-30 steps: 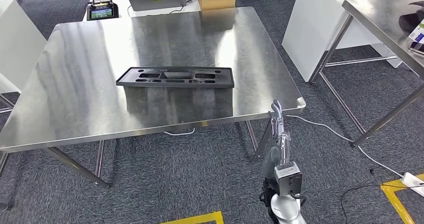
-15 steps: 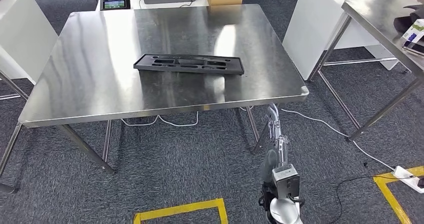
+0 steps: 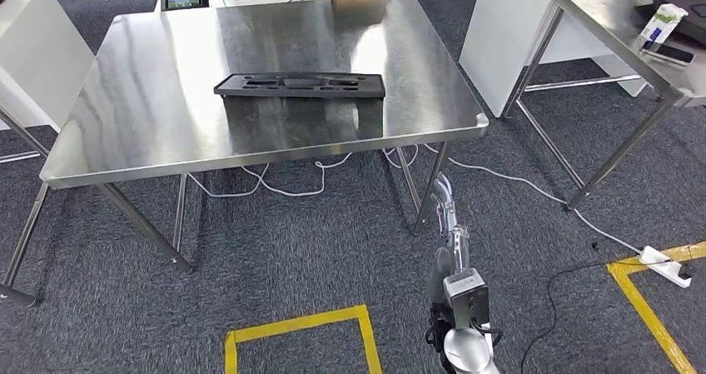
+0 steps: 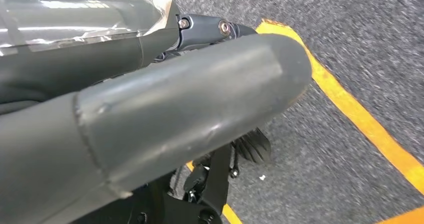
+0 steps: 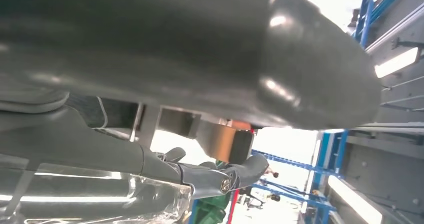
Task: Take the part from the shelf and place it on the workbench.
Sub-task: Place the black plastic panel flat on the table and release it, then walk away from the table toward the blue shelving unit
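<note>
The black tray-like part (image 3: 300, 85) lies flat on the steel workbench (image 3: 150, 107), near its middle. My right hand (image 3: 447, 220) hangs low over the carpet in front of the bench's near right corner, fingers stretched forward and holding nothing. In the right wrist view the right hand's thick grey thumb (image 5: 200, 49) and a dark finger (image 5: 215, 176) show with nothing between them. In the left wrist view my left hand (image 4: 175, 99) hangs above the carpet and yellow tape, fingers straight and apart from the thumb, nothing in it.
A second steel table (image 3: 608, 16) with a white pack stands at the right, with a white cabinet (image 3: 499, 32) behind. White cables (image 3: 275, 187) trail under the bench. Yellow floor tape (image 3: 291, 324) and a power strip (image 3: 666, 267) lie on the carpet.
The whole view has shifted: the workbench with the part now sits farther away and higher in the picture, with more carpet showing in front. My right hand stays low, holding nothing.
</note>
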